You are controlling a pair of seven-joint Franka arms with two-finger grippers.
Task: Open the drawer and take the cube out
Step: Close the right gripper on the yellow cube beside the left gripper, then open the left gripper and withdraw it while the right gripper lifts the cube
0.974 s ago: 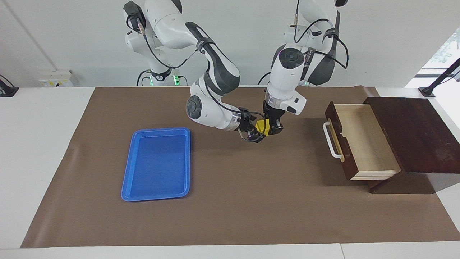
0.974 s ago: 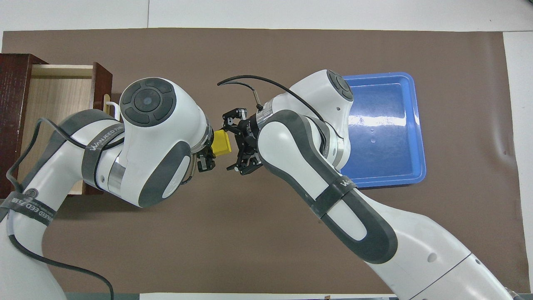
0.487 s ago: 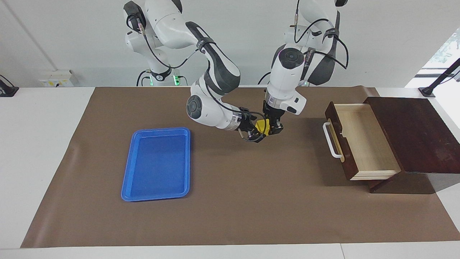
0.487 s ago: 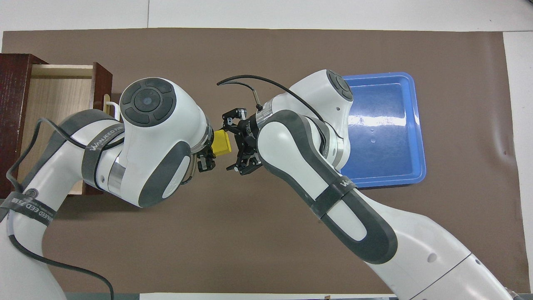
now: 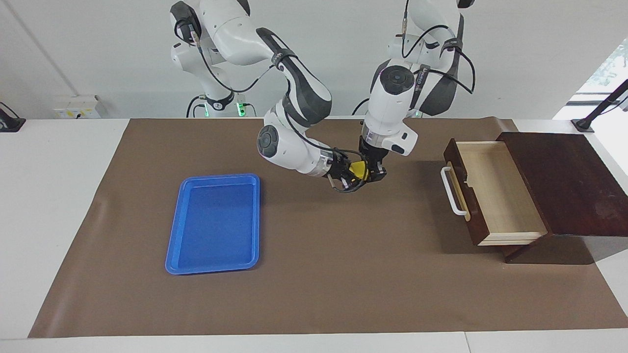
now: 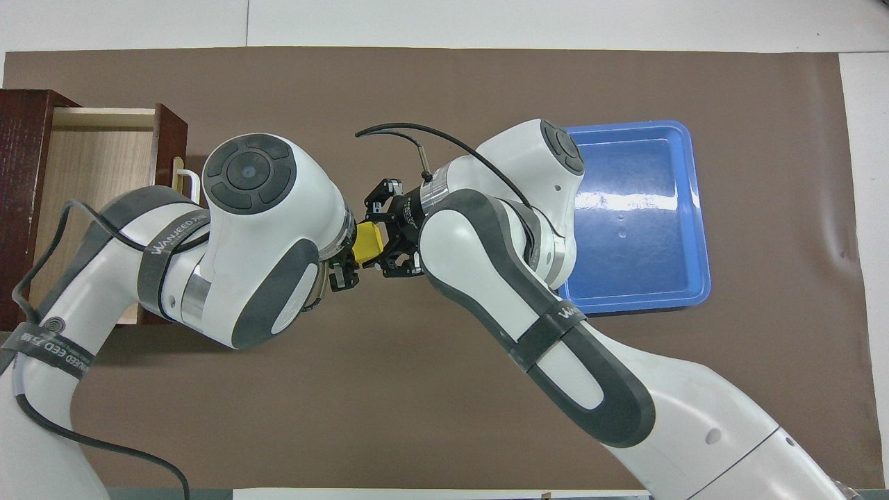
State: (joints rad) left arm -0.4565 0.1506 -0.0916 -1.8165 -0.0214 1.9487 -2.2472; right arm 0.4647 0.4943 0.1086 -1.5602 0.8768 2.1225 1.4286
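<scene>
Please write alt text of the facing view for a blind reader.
Both grippers, left gripper and right gripper, are shut on one yellow cube above the brown mat, between an empty blue tray and an open wooden drawer.

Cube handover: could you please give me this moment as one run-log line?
stage: handover above mat | cube: held by left gripper and right gripper | drawer: open | tray: empty

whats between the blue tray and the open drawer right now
The two pincers meet there above the brown mat: left pincer and right pincer both shut on the yellow cube, clearest in the overhead view. Blue tray, drawer.
</scene>
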